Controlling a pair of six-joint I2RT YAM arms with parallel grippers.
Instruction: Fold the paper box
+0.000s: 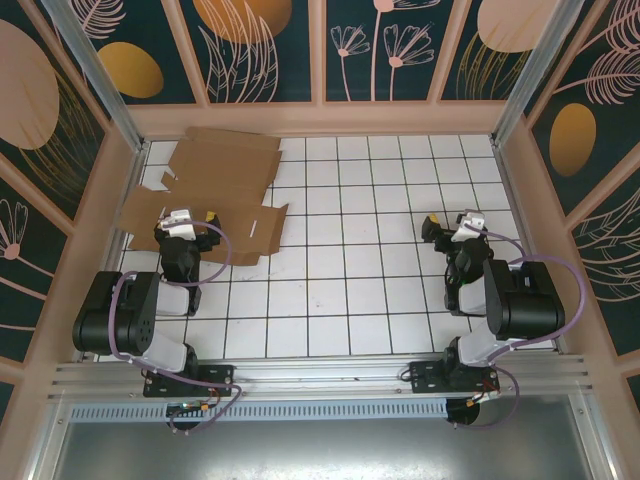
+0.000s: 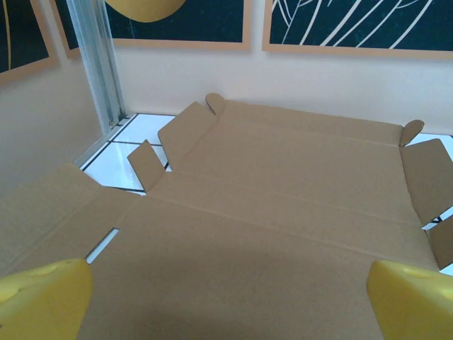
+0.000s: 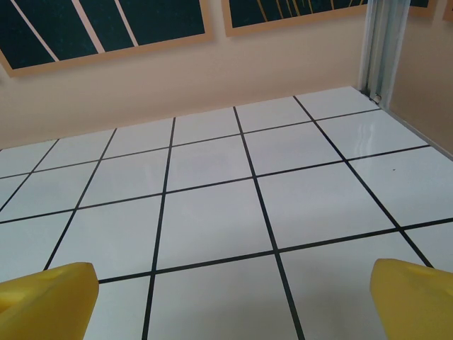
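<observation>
Paper box (image 1: 215,190) unfolded flat, brown, creased, flaps splayed, both jaws wide, empty.

The paper box (image 1: 222,185) is a brown cardboard sheet, lying flat and unfolded on the table's far left corner.

place: lab robot cell | cue: tiled table (image 1: 350,300), leaf-patterned wall panels (image 1: 250,50)
</observation>
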